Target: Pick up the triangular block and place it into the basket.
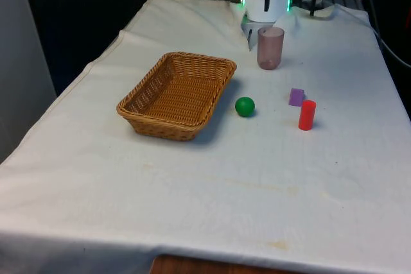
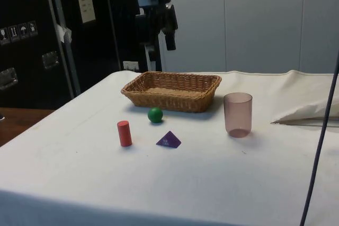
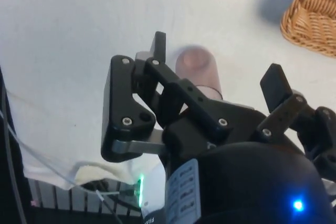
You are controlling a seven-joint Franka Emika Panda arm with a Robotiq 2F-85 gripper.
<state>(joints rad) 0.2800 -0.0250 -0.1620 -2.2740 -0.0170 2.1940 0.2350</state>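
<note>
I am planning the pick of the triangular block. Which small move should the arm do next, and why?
Probably descend toward the purple triangular block. The gripper hangs open high above the table, holding nothing, and the block lies free between the red cylinder and the cup.

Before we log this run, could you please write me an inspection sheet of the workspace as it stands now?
Surface: white cloth covers the table, faintly stained near the front edge.
Job's things: purple triangular block lies on the cloth beside the red cylinder; wicker basket holds nothing.
Clutter: green ball next to the basket; translucent pink cup upright.
Pincer: pincer hangs open high above the table, holding nothing.
Cables: dark cable runs down the side view's right.
Surroundings: dark cabinets and a pale wall behind.
</note>
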